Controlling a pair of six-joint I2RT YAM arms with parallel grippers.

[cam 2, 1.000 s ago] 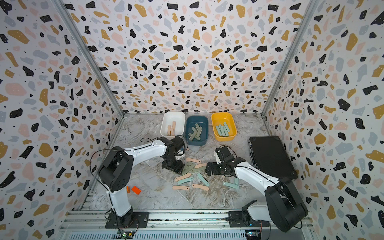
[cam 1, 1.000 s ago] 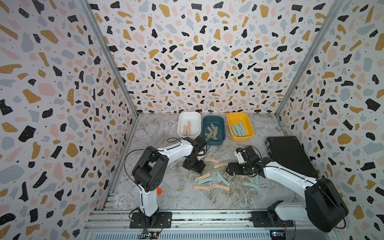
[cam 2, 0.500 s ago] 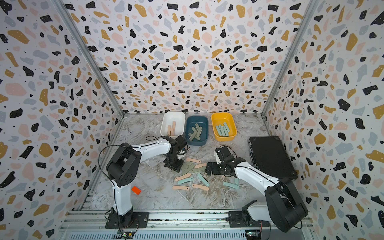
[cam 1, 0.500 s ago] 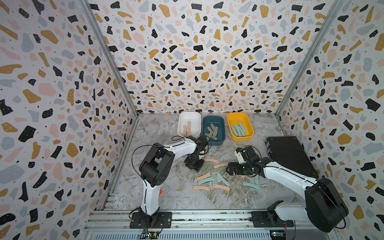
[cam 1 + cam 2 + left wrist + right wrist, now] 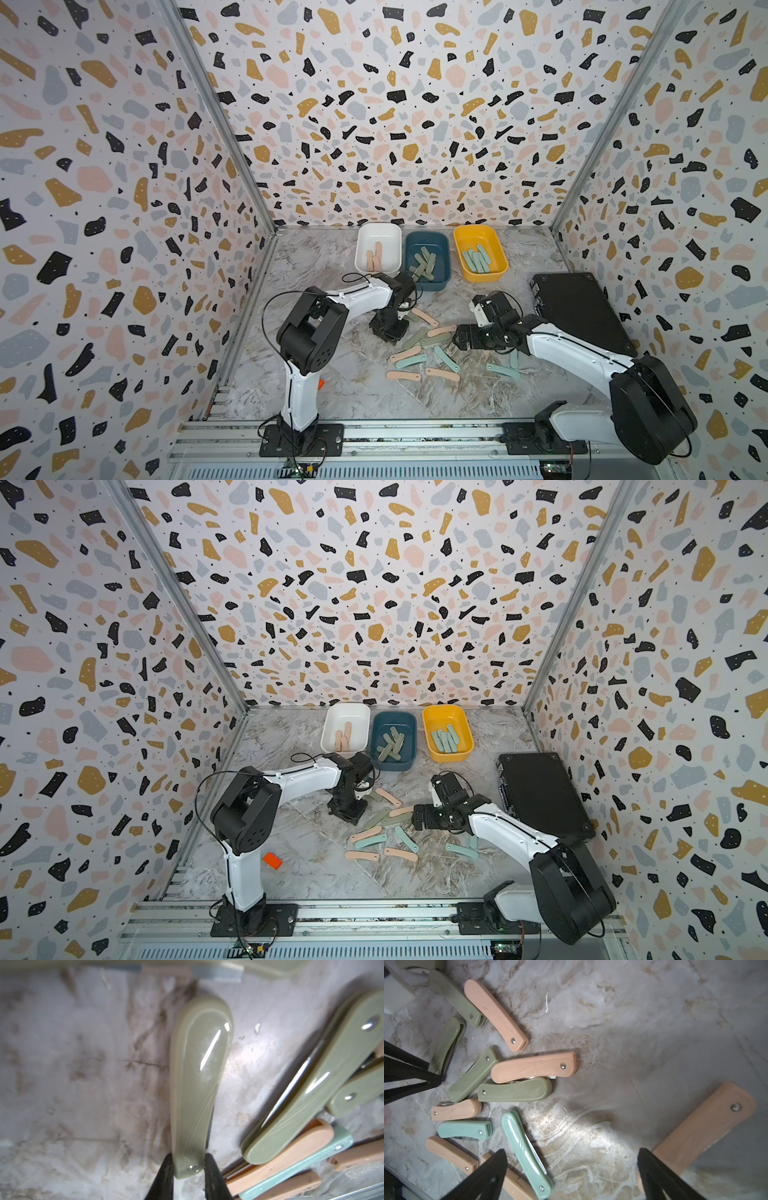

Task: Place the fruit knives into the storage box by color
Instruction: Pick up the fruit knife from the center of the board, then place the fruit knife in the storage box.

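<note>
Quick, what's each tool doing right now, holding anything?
Left tool: closed on a green knife.
Right tool: open, holding nothing.

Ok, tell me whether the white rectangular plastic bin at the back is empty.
Not empty: the white rectangular plastic bin holds a few peach-pink folded knives, lying on its floor in both top views.

1. Both top views are bright and evenly lit from overhead; the arms cast only faint, soft shadows on the worktop (image 5: 374, 399).
2. Wide-angle distortion bends their edges, so the corner posts (image 5: 222, 120) lean outward.
3. In the left wrist view, white glare streaks cross the sage green knife (image 5: 197, 1084); the picture is soft, and one edge is wholly blurred.
4. The right wrist view is sharper, with a bright patch on the marble; the close peach knife (image 5: 695, 1134) is slightly out of focus.
</note>
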